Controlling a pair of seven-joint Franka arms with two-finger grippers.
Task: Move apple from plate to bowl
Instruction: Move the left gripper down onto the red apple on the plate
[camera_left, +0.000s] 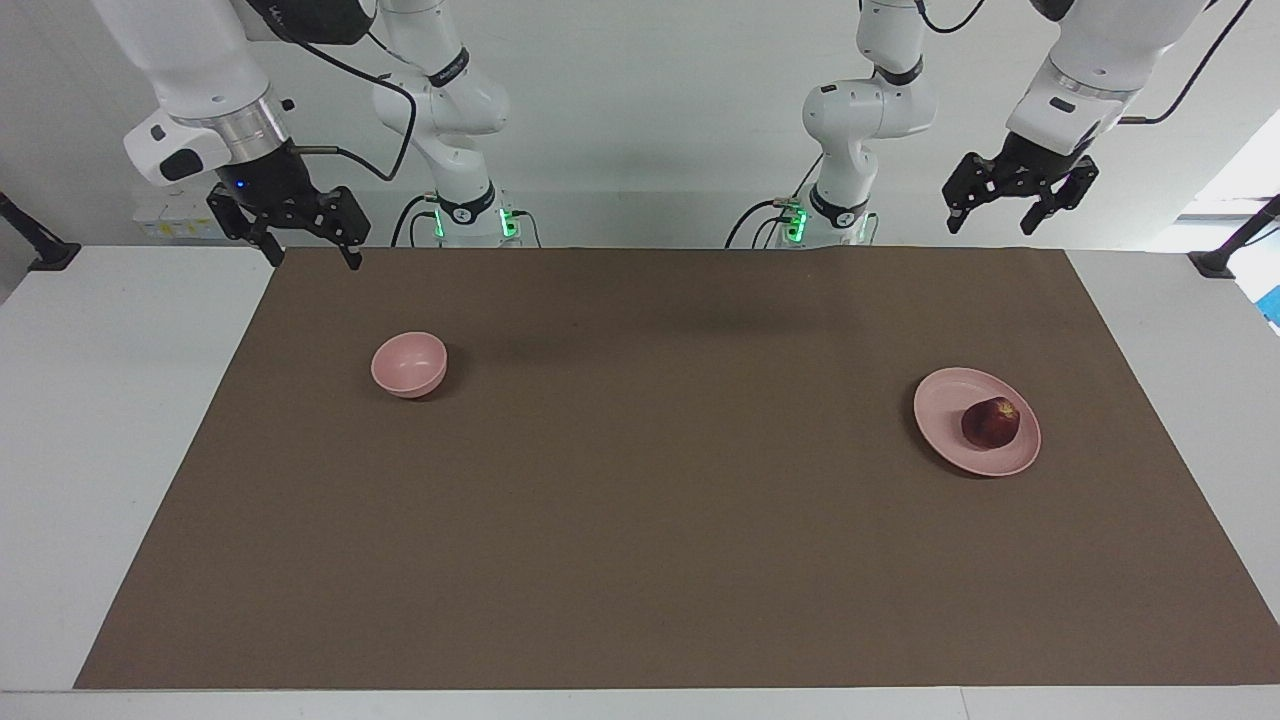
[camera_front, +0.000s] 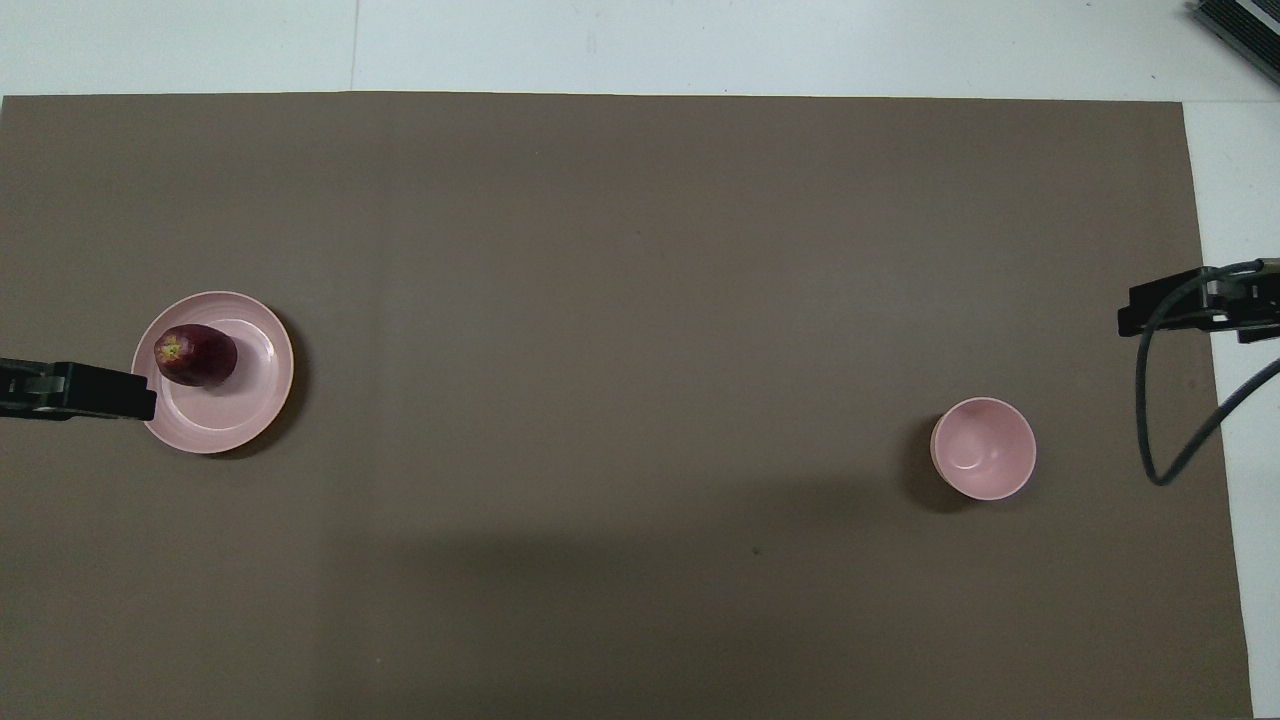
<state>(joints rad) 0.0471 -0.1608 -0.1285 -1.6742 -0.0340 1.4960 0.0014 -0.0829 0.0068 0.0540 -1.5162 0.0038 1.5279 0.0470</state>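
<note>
We see the apple (camera_left: 991, 423) lying on the plate (camera_left: 945, 395), toward the plate's four o'clock edge in the facing view and toward ten o'clock in the overhead view, its pale patch turned up. The plate sits on the brown mat (camera_left: 660, 500) at the left arm's end of the table. The bowl (camera_left: 409, 364) stands upright on the same mat at the right arm's end, well apart from the plate, with nothing inside it. The left gripper (camera_left: 1020, 205) hangs in the air above the mat's left end in the overhead view, at about one o'clock from the plate in the facing view, its fingers spread with nothing between them. The right gripper (camera_left: 305, 243) hangs over the mat's other end, at about eleven o'clock from the bowl, fingers likewise spread and holding nothing.
</note>
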